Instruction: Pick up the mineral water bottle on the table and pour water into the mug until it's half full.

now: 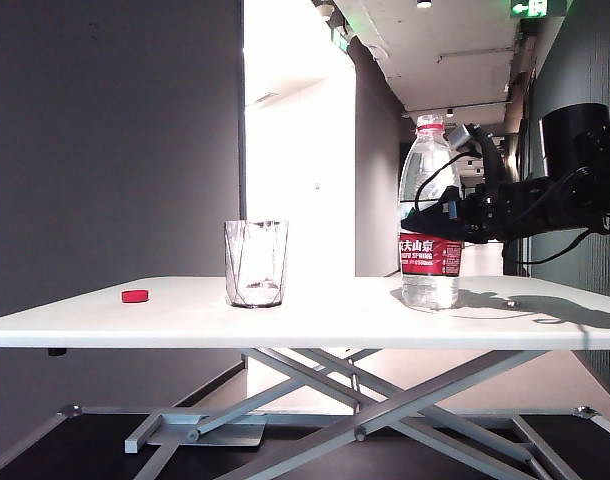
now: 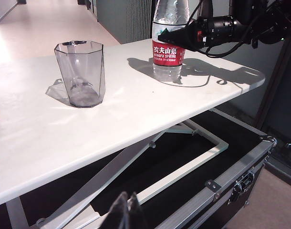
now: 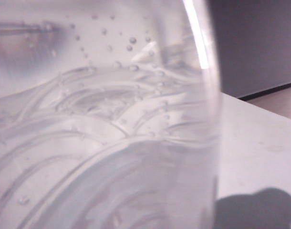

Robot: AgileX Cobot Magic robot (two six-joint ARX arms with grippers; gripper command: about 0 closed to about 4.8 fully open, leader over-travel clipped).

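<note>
The white tabletop [image 1: 325, 325] spans the room on its grey scissor frame [image 1: 365, 400]. Taking the mineral water bottle [image 1: 430, 215] as the landmark: it stands upright on the tabletop, clear and ribbed, with a red-and-white label and a red neck ring.

The right arm [image 1: 575, 185] reaches in level from the side of the bottle away from the mug. Its right tool [image 1: 432, 222] sits at the bottle's body just above the label, black fingers flanking the plastic. Whether they are clamped on it I cannot tell; the right wrist camera sees only ribbed plastic and bubbles pressed close.

The mug [image 1: 256, 263], a clear faceted glass, stands upright on the tabletop, well apart from the bottle.

A small red disc [image 1: 135, 296] lies beyond the mug, farthest from the bottle.

The left tool [image 2: 127, 211] hangs higher than the tabletop, fingertips pressed together, holding nothing.
</note>
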